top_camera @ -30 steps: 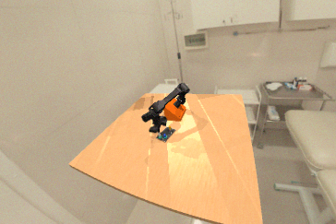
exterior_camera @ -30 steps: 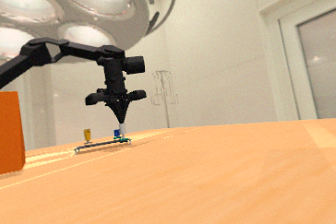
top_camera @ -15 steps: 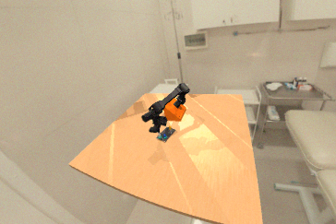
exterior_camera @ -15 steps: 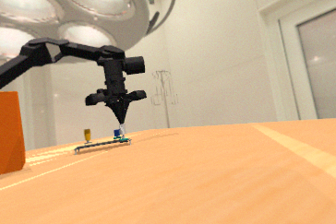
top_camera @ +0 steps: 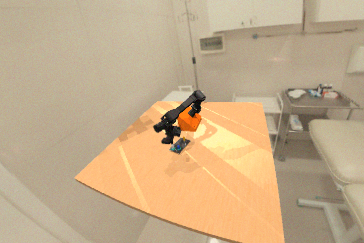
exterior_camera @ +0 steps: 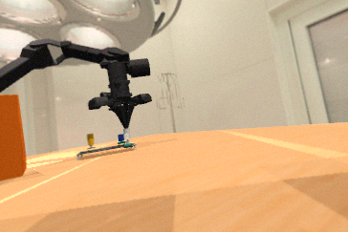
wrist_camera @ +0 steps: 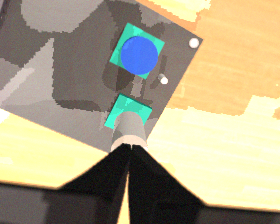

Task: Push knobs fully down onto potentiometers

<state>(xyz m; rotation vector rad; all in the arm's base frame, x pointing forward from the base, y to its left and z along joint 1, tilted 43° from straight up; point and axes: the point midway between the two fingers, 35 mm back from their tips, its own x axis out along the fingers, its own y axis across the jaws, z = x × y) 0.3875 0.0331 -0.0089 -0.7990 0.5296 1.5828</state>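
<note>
The circuit board (top_camera: 185, 145) (exterior_camera: 102, 151) (wrist_camera: 179, 60) stands on short legs. A pale grey-white knob (exterior_camera: 126, 136) (wrist_camera: 129, 129) stands upright over a green potentiometer base at one board corner. My gripper (exterior_camera: 126, 128) (wrist_camera: 131, 146) is shut, its tips at the top of the pale knob, with nothing visible between them. A blue knob (exterior_camera: 120, 137) (wrist_camera: 139, 55) sits low over the neighbouring green base. A yellow knob (exterior_camera: 90, 139) stands toward the board's other end, with a narrow stem below it. How far the pale knob is from its base is hard to tell.
An orange block (top_camera: 190, 121) (exterior_camera: 10, 137) stands on the table beyond the yellow knob's end of the board. A small white pin (wrist_camera: 163, 79) and a white corner post (wrist_camera: 193, 43) rise from the board near the blue knob.
</note>
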